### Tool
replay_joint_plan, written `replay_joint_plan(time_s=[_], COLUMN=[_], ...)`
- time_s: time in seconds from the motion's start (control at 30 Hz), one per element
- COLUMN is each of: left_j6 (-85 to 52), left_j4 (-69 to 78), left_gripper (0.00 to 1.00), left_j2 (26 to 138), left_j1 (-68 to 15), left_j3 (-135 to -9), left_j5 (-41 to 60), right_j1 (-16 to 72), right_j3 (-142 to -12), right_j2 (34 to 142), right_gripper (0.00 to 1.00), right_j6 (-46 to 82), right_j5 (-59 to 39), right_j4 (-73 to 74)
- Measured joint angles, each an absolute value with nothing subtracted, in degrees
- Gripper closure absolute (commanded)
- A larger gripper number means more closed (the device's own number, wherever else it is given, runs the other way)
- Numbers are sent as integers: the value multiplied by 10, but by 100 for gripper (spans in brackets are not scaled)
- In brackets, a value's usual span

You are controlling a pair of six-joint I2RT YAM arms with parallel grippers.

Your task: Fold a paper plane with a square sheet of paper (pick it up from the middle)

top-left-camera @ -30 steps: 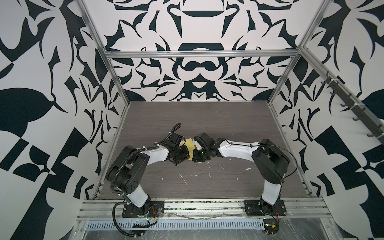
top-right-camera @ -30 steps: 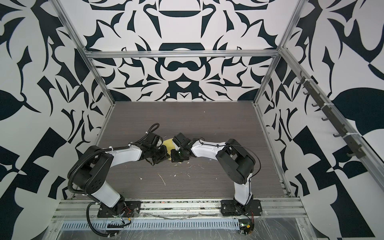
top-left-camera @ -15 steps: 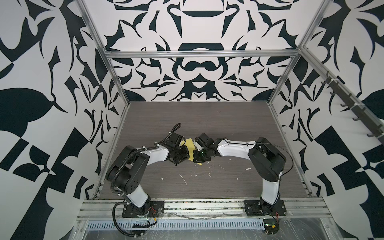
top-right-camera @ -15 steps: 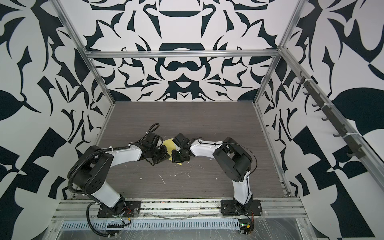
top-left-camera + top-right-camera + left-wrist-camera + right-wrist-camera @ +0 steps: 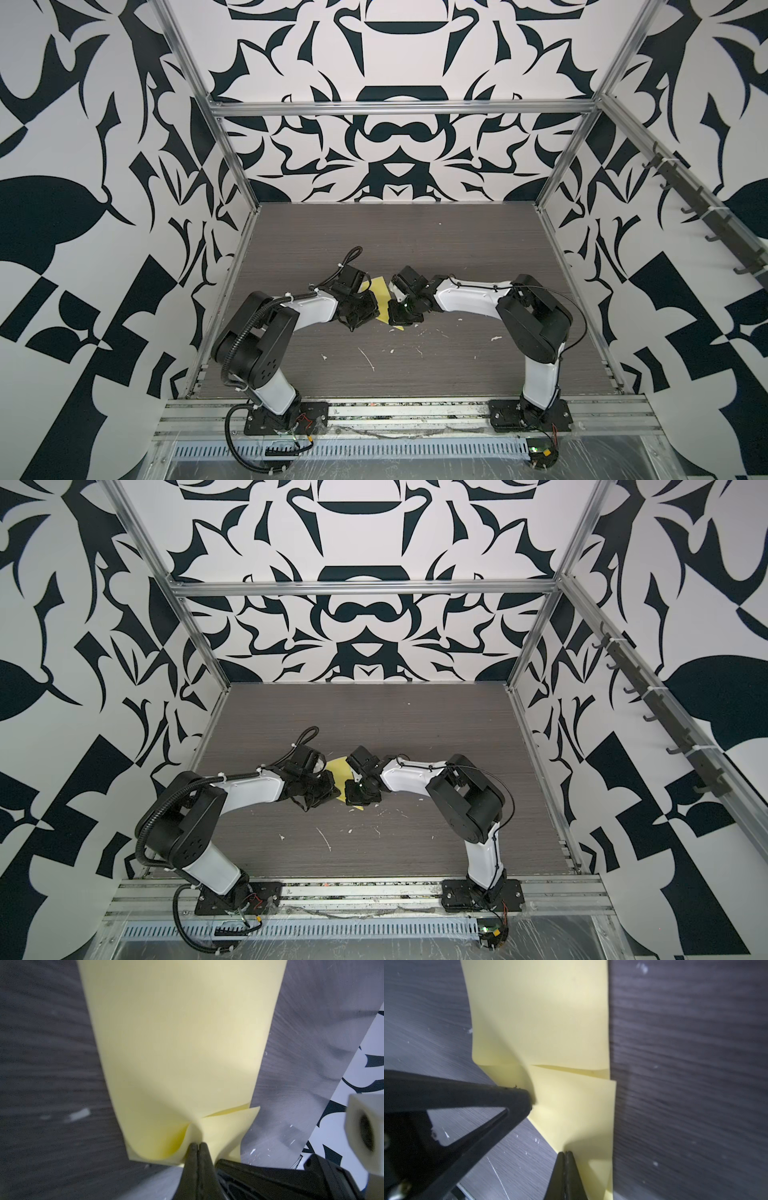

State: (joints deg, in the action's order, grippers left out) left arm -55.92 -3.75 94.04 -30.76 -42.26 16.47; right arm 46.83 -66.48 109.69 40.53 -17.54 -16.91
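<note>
Pinches the square sheet of paper [image 5: 176,1043] with left jaws pressed together; presses along the fold with right jaws, likewise closed, over the bench [image 5: 415,241].

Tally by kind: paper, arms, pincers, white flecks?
yellow paper sheet: 1
arms: 2 (left arm, right arm)
pincers: 2 (left pincer, right pincer), both shut, only the left gripping the sheet
white flecks: too many and small to count
Total: 5, flecks excluded
</note>
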Motion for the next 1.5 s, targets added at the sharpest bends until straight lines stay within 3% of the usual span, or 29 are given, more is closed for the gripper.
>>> replay_joint_plan(time_s=[1.5], left_j6=[-556], left_j4=[-42], left_gripper=[100], left_j2=[940], left_j1=[-308], left_j3=[-425], left_j5=[162], right_j1=[458], right_j3=[-594], right_j2=[1032], right_gripper=[94], right_j6=[381], right_j5=[-174], right_j4=[-228])
